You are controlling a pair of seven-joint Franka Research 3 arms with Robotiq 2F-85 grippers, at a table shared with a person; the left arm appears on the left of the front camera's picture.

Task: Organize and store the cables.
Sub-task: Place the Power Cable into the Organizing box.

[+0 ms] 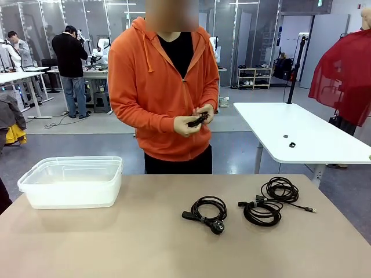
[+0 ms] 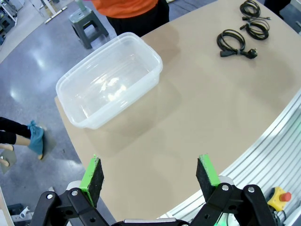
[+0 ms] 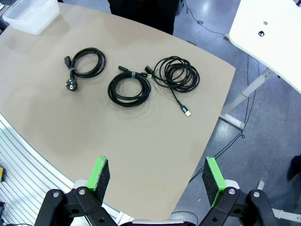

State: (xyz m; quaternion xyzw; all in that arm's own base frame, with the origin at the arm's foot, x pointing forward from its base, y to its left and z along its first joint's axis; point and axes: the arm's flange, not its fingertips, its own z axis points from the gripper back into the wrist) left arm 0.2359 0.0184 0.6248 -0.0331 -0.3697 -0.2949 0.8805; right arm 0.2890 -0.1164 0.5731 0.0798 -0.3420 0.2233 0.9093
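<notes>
Three coiled black cables lie on the tan table. One with a chunky power plug [image 1: 206,210] [image 3: 85,64] [image 2: 233,42] is near the middle. A second bundled coil [image 1: 260,211] [image 3: 129,87] [image 2: 258,29] lies right of it. A thinner cable with a small connector [image 1: 280,189] [image 3: 177,74] [image 2: 250,8] sits behind that. The person in an orange hoodie holds another small black cable [image 1: 197,120] in both hands at the far side. My left gripper [image 2: 149,174] is open high above the table's left part. My right gripper [image 3: 156,178] is open above the right edge, clear of the cables.
An empty clear plastic bin [image 1: 72,181] [image 2: 110,79] [image 3: 31,14] stands at the table's far left. A white table [image 1: 304,132] stands behind on the right. A small grey stool [image 2: 87,21] sits on the floor beside the person.
</notes>
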